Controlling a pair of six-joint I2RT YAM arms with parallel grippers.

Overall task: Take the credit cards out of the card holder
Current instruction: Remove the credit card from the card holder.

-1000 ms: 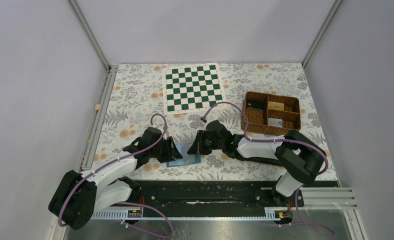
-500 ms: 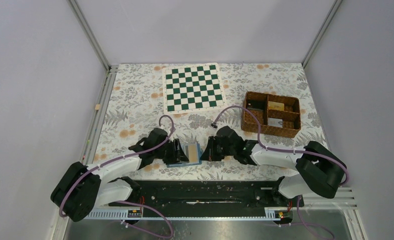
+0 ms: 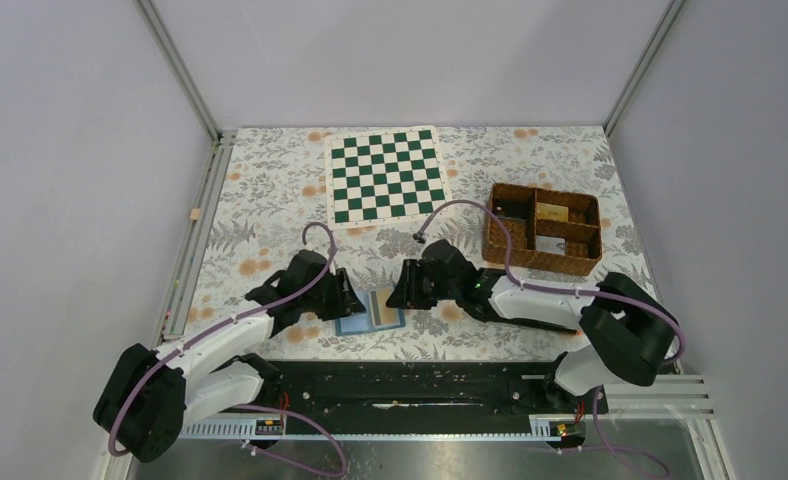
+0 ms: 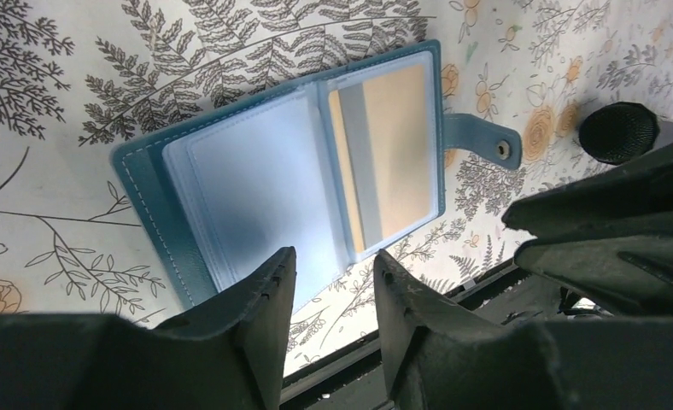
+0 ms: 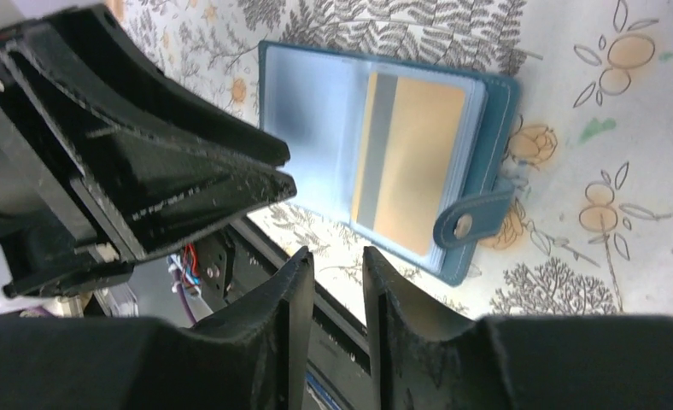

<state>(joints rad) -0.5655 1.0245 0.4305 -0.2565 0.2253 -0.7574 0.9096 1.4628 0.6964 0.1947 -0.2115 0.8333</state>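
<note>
One worktop (image 3: 270,200), covered in a floral-print cloth of grey ferns and orange blooms, carries everything.
Two black-and-white arms, both reaching in low towards the centre-front.
One green-and-white chequered board (image 3: 386,175): flat, square, lying at the back.
One brown wicker basket (image 3: 540,262): rectangular, woven, with divided compartments, at back right. Contents too small to tell.
One small blue two-leaf card holder (image 3: 368,311): lies opened flat at the front edge of the worktop, between the two hands. Stitched leather-like cover, with glossy pale-blue clear sleeves inside (image 4: 256,184) (image 5: 316,128).
One tan-gold rectangular plastic credit card (image 4: 397,158) counted, with a grey stripe along one long side. It sits inside the sleeve of the leaf nearer the right arm (image 5: 418,162) (image 3: 383,307). Cannot tell if more are stacked behind it.
One blue strap tab (image 4: 482,143) with a round metal snap, unfastened, sticks out past the card-side edge (image 5: 474,218).
Left hand (image 4: 333,260): black fingers parted, nothing between them, poised over the holder's near edge (image 3: 342,297).
Right hand (image 5: 337,256): fingers a narrow gap apart, nothing gripped, just beside the card-side leaf (image 3: 402,290).
</note>
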